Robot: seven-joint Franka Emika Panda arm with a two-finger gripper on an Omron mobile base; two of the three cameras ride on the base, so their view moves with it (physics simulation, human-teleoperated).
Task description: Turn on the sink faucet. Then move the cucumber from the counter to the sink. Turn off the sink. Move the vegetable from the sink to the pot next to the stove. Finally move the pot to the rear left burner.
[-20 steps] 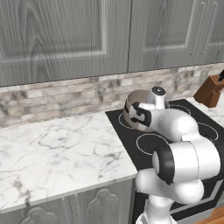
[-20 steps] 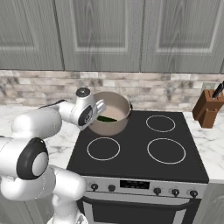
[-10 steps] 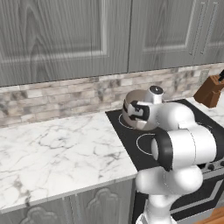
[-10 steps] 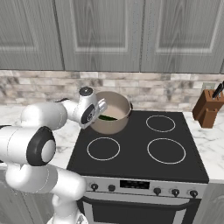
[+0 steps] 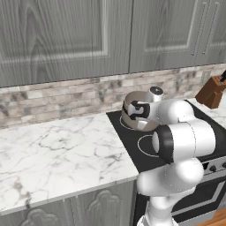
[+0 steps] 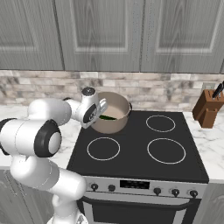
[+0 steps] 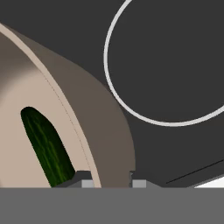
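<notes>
Pincer (image 7: 107, 178) clamped narrowly on the wall of the squat round tan-grey metal pot (image 6: 112, 118), one tip inside, one outside, at the rim's near-left edge. Just inside the inner tip, the small dark green cucumber (image 7: 47, 148) lying on the pale pot floor. Below and beyond the outer tip, black glass stove top (image 6: 144, 148) with white ring marks, pot sitting over the rear left ring. Further left, white marble table (image 5: 53, 154). Likely risks: one-sided rim grip letting the pot tilt or slip if dragged quickly; pot ending off-centre on the ring; rim catching a tip on release and shifting the pot.
</notes>
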